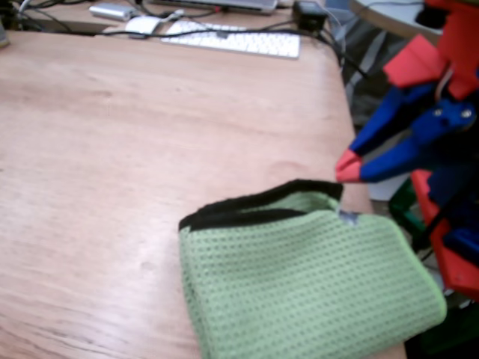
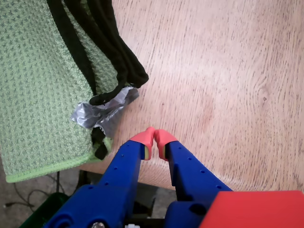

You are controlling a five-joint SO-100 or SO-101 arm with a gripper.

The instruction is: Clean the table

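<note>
The table (image 1: 112, 149), a reddish-brown wooden top, fills both views; its near right corner carries a folded green waffle-weave cloth (image 1: 307, 284) with black edging. In the fixed view the cloth's right side reaches the table's right edge. The gripper (image 2: 154, 142), blue with red tips, hangs over that right edge just beside the cloth's black-bound corner, its tips pressed together and empty. A grey tag (image 2: 107, 111) sits at the corner nearest the tips. A white keyboard (image 1: 236, 39) lies along the far edge. Likely hazards: with the tips together, a descent would only push the cloth, possibly nudging it off the right edge; a grasp taken on the thin edging or tag alone could slip, or unfold the layers and drag them unevenly.
</note>
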